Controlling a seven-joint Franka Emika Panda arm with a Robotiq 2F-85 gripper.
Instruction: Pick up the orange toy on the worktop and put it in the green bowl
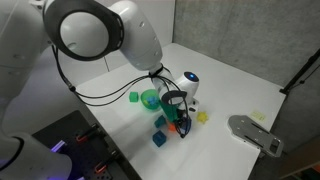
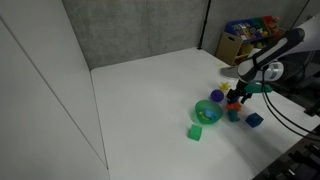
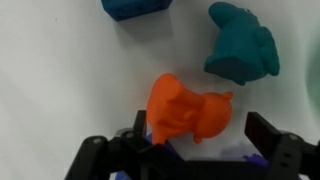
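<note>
The orange toy (image 3: 185, 108) lies on the white worktop between my gripper's (image 3: 198, 122) two fingers in the wrist view. It sits close against the left finger, with a gap to the right finger. The gripper is open and low over the toy. In both exterior views the gripper (image 1: 178, 112) (image 2: 238, 97) hangs over the toy cluster, and the orange toy (image 1: 172, 127) (image 2: 232, 106) peeks out beneath it. The translucent green bowl (image 1: 150, 99) (image 2: 207, 112) stands just beside the cluster, with blue toys visible in it.
A teal toy (image 3: 240, 42) and a blue block (image 3: 135, 8) lie just beyond the orange toy. A green cube (image 1: 133, 97) (image 2: 196, 132), a yellow toy (image 1: 203, 117), a blue cube (image 2: 254, 120) and a purple ball (image 2: 216, 96) lie around. A grey object (image 1: 255, 133) lies nearby.
</note>
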